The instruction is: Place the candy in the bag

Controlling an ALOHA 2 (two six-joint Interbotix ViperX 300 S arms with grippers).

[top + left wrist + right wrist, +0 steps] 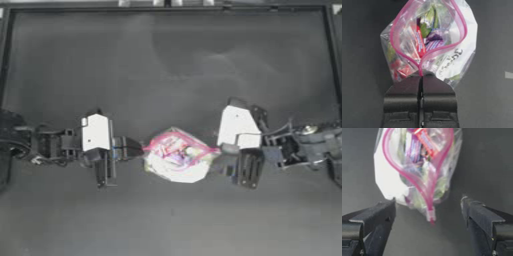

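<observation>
1. A dark table [167, 60] fills the top view, bare across its far half; the one bag [177, 156] lies near the middle, a little toward the near edge.
2. The bag is clear plastic with a pink-red seal strip [422, 53], its mouth gaping in a loop. Several wrapped sweets [423, 32] show through it in red, purple and green, overlapping too much to count.
3. The candy cannot be told apart with certainty: a yellow-green wrapper [429, 18] sits inside the bag among the others in the left wrist view, and nothing like it lies loose on the table.
4. Dark lettering [454, 60] is printed on the bag's whitish side, but it is turned and creased and cannot be read.
5. The left gripper [421, 75], reaching in from the left edge, has its jaws pressed together on the end of the seal strip.
6. The right gripper [428, 205], from the right edge, has its jaws spread wide on either side of the bag's other seal end [430, 215], not touching it.
</observation>
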